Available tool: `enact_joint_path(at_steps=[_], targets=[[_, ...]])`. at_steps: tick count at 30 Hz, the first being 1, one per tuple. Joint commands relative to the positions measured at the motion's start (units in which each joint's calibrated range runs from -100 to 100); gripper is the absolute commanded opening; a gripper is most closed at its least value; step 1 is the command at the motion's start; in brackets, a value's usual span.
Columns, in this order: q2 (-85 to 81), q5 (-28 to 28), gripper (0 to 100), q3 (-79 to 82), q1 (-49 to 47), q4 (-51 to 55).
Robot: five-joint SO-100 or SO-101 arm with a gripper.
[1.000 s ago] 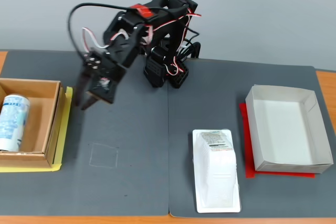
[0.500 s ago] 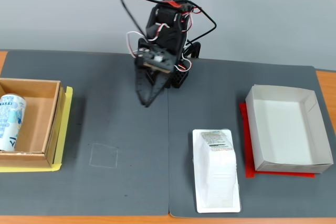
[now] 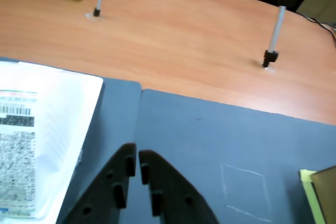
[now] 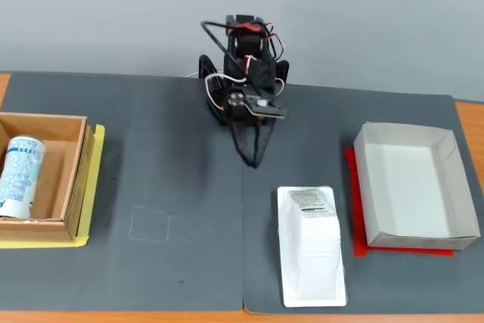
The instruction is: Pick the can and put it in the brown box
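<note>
The can (image 4: 18,176) lay on its side inside the brown box (image 4: 73,175) at the left of the fixed view, so the placing looked done. The claw (image 4: 253,163) was clenched and empty, tips together, hanging above the dark mat (image 4: 189,209) mid-surface, well apart from the box and near the white tray pack (image 4: 311,256), still moving.

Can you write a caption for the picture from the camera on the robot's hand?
Shut gripper above the dark mat, white tray pack at left.
</note>
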Motion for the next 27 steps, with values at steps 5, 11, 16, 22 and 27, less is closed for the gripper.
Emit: enact_joint_path(at_steps=[5, 11, 16, 22, 27], targets=[[-3.2, -0.2, 1, 7.7, -4.5, -0.5], [-3.2, -0.2, 1, 11.8, -4.5, -0.4], [-3.3, -0.2, 1, 15.2, -5.0, -0.4], [-3.4, -0.2, 1, 15.3, -5.7, 2.7], [-3.5, -0.3, 1, 15.0, -7.1, 9.0]])
